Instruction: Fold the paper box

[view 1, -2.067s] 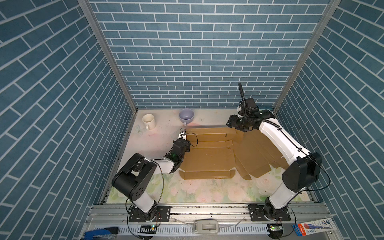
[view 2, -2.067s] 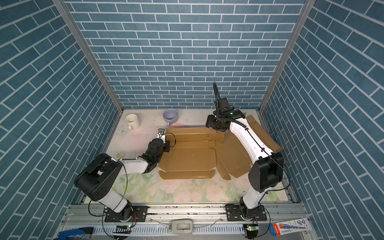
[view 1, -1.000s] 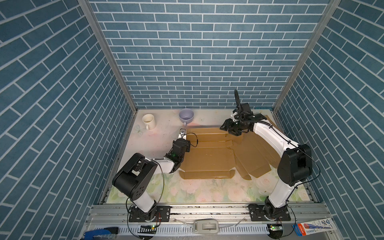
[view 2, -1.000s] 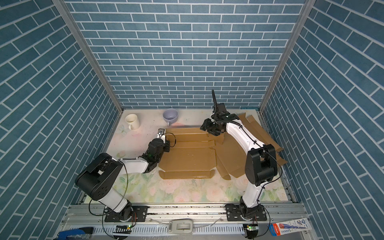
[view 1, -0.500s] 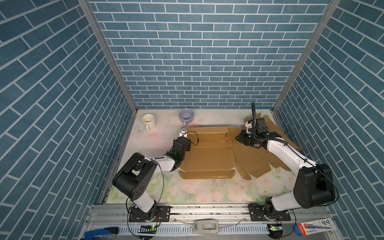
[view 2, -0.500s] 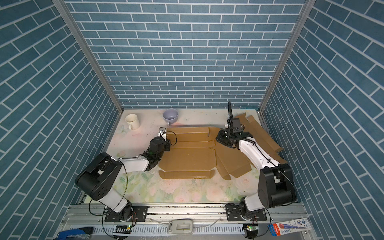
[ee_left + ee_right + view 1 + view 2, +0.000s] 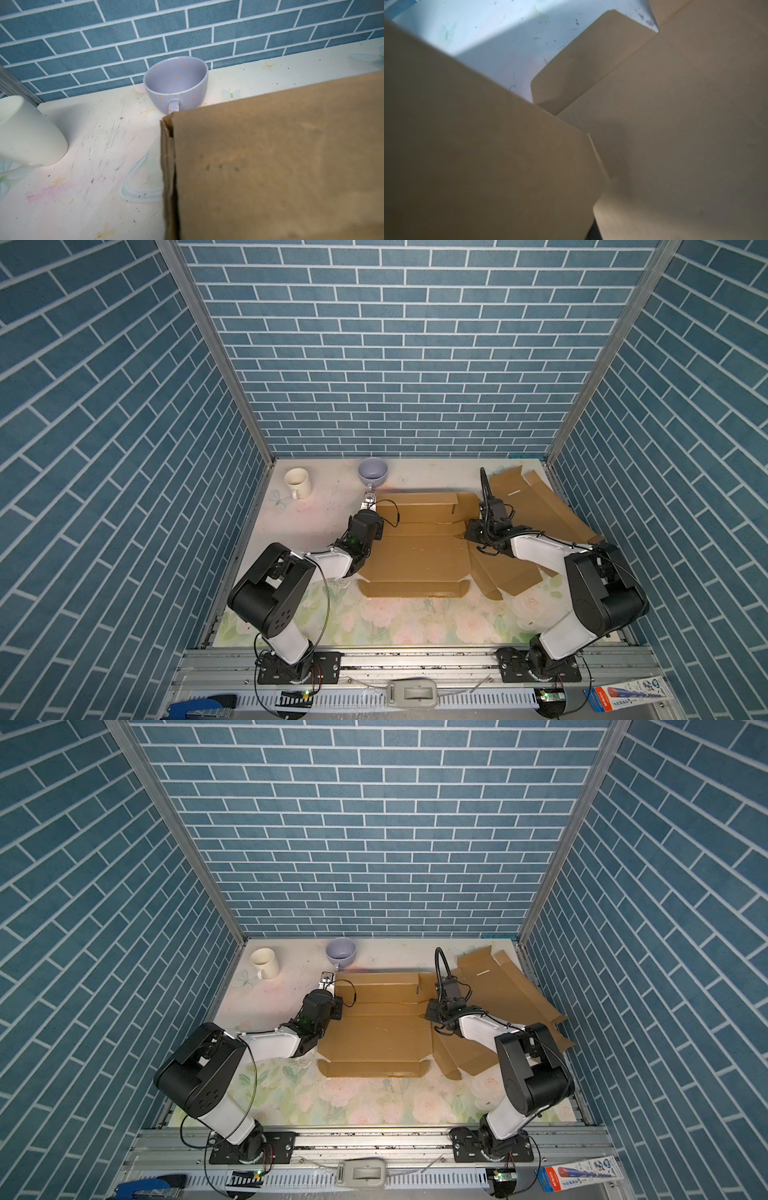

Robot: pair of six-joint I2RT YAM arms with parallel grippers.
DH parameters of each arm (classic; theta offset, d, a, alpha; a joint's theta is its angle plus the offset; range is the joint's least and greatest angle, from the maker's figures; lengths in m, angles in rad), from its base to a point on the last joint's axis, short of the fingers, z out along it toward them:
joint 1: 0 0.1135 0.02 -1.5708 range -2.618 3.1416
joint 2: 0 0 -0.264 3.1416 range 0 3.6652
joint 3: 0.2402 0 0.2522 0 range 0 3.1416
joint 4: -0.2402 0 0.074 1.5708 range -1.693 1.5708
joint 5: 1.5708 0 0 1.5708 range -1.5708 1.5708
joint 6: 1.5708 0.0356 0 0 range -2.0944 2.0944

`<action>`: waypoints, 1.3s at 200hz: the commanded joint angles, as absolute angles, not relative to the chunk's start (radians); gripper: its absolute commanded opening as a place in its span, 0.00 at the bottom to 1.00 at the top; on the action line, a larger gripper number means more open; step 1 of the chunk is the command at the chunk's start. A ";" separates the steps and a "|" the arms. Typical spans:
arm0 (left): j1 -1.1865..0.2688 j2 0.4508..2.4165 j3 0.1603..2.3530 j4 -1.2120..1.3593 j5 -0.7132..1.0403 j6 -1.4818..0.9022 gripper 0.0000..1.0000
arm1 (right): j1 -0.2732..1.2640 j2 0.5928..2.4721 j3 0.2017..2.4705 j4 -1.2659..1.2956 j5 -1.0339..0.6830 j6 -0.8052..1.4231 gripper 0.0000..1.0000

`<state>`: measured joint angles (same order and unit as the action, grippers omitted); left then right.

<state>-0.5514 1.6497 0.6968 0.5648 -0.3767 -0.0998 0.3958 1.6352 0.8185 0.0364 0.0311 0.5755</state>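
Both top views hang high over the near rail, looking down toward the back wall (image 7: 395, 364), sharing nearly the same sight of the whole table (image 7: 395, 622); the left wrist camera sits low, close behind the paper box (image 7: 270, 166) edge, facing the lilac cup (image 7: 176, 83) that both top views also show; the right wrist camera is almost against the box panels.

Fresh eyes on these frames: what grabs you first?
A flat brown box sprawls unfolded across the middle of the table, with loose panels spread to the right. Both arms reach into it: the left gripper at its far-left corner, the right gripper at the far-right corner of the centre panel. A cream mug and a lilac cup stand at the back.
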 commanded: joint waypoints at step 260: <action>-0.551 1.687 0.689 0.467 -0.343 -0.098 0.00 | 0.321 1.462 0.819 -0.025 -0.249 0.581 0.15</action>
